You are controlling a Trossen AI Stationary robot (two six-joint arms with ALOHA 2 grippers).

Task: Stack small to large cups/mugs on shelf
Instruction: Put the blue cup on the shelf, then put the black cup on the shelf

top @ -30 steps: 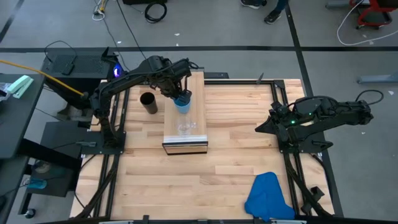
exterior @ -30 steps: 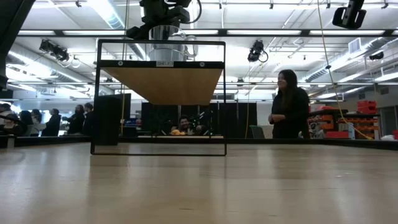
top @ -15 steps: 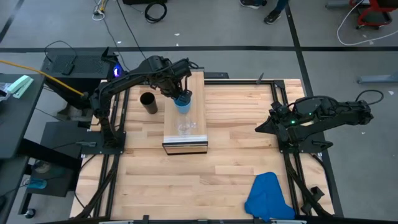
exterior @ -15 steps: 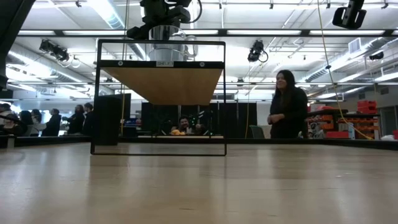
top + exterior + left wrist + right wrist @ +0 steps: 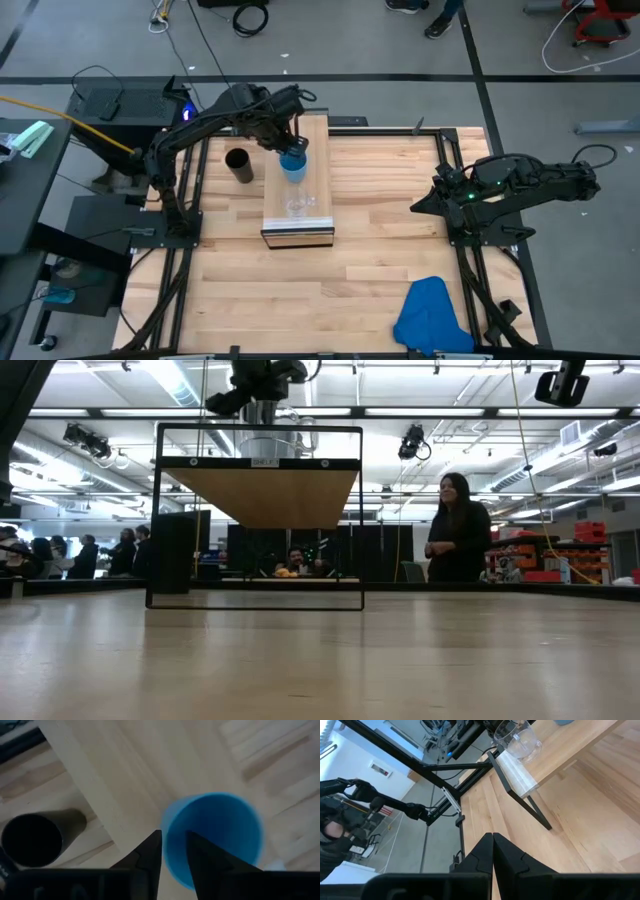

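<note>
1. Bright-blue plastic cup (image 5: 293,166): upright, mouth up, on the long light-wood shelf (image 5: 315,135), directly under the left gripper (image 5: 291,152), rim straddled by its fingertips.
2. Small clear glass mug (image 5: 297,207): upright on the same shelf, near the gripper, toward the silvery front edge.
3. Tall black cylindrical cup (image 5: 238,165): upright on the tabletop, beside the shelf, near the gripper.

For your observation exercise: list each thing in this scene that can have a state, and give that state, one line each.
blue cup: upright on the shelf, mouth up.
glass mug: upright on the shelf, nearer its front edge.
black cup: standing on the table beside the shelf.
shelf: holds two cups.
left gripper: at the blue cup's rim, fingers parted.
right gripper: shut, parked aside.
</note>
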